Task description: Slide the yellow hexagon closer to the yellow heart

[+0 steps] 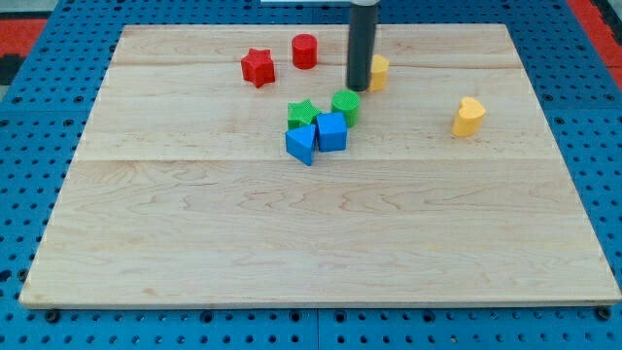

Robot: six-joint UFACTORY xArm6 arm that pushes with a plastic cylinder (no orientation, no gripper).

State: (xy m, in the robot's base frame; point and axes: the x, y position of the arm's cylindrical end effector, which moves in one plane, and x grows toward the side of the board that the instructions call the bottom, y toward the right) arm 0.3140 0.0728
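The yellow hexagon point(378, 72) sits near the view's top, right of centre, partly hidden behind my dark rod. My tip point(358, 88) rests on the board touching or just off the hexagon's left side. The yellow heart point(467, 116) lies farther to the view's right and slightly lower, well apart from the hexagon.
A red star point(258, 67) and a red cylinder point(304, 51) lie left of the rod. A green star point(301, 113), a green round block point(346, 105), a blue cube point(331, 131) and a blue triangular block point(301, 144) cluster just below my tip. The wooden board point(292, 243) lies on a blue pegboard.
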